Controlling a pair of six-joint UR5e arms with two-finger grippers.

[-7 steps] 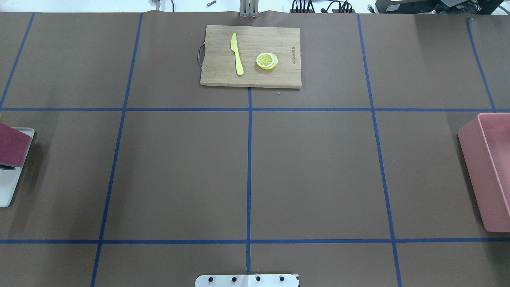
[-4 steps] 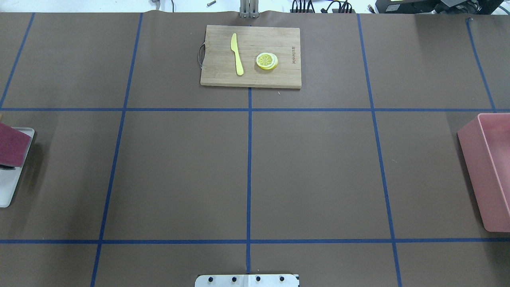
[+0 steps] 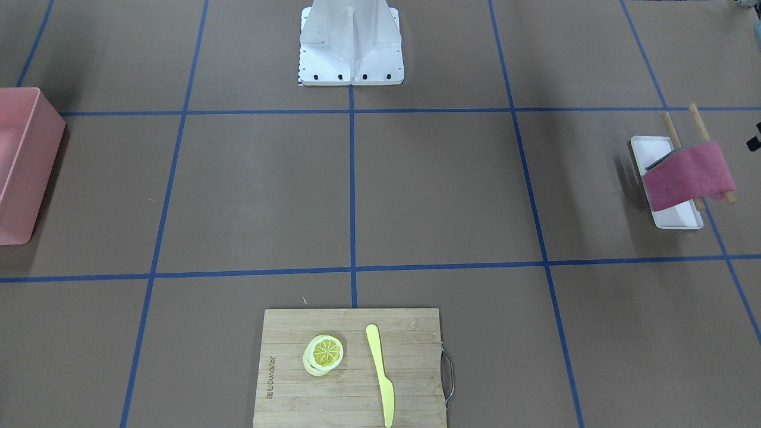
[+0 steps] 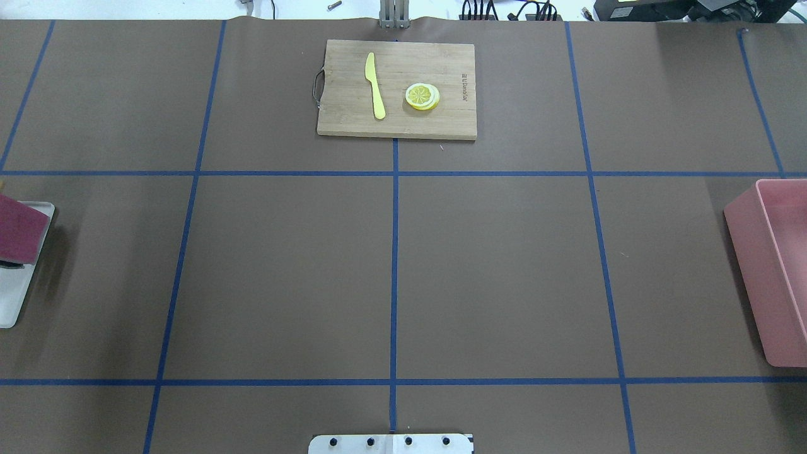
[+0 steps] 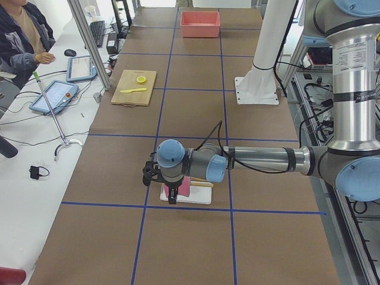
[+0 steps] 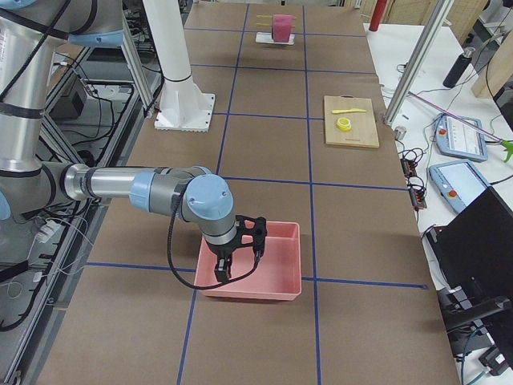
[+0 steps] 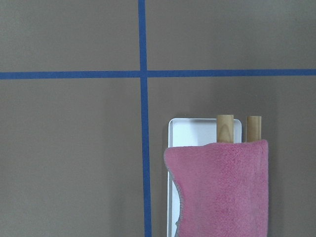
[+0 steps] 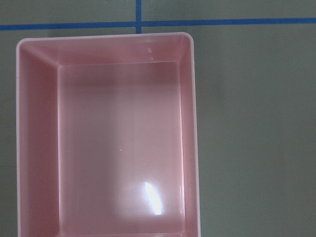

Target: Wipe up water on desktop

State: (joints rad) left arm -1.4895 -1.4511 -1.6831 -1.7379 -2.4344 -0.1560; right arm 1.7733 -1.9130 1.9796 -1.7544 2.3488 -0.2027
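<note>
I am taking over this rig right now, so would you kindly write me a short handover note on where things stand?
Left gripper: above the cloth; I cannot tell whether it is open or shut.
Right gripper: above the pink bin; again, I cannot tell.
Things: the cloth hangs over two wooden rods on a white tray, at the robot's left end of the desktop. No water shows on the desktop in any view.
Done: nothing visible; the cloth is not yet picked up.
Left: grasp the cloth, find the wet patch, wipe it.
</note>
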